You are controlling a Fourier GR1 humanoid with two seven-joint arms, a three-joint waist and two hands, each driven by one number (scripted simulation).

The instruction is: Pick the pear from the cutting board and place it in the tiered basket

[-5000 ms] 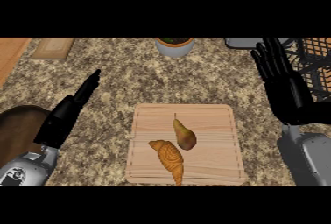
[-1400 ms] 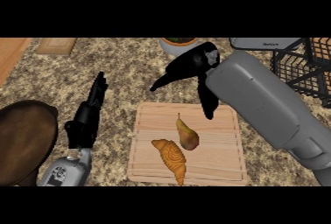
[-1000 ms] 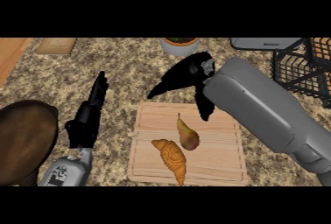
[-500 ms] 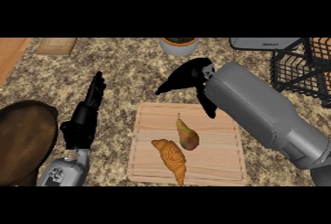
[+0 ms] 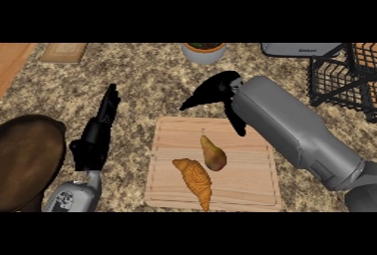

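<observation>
- Pear (image 5: 213,153) is lying near the middle of the cutting board (image 5: 250,184), with a pastry (image 5: 196,182) just beside it at 7 o'clock.
- We are holding our right hand (image 5: 219,91) over the board's far edge, at 12 o'clock from the pear, with its fingers (image 5: 237,122) spread and grasping nothing.
- Our left hand (image 5: 95,134) is resting at 9 o'clock, fingers straight and empty.
- We are judging nothing done yet: grasping, lifting and carrying to the tiered basket (image 5: 342,79) at 2 o'clock are all remaining.

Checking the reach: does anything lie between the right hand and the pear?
Nothing visible does. Only bare cutting board separates the right hand from the pear; the croissant lies on the pear's other side, nearer the robot.
</observation>
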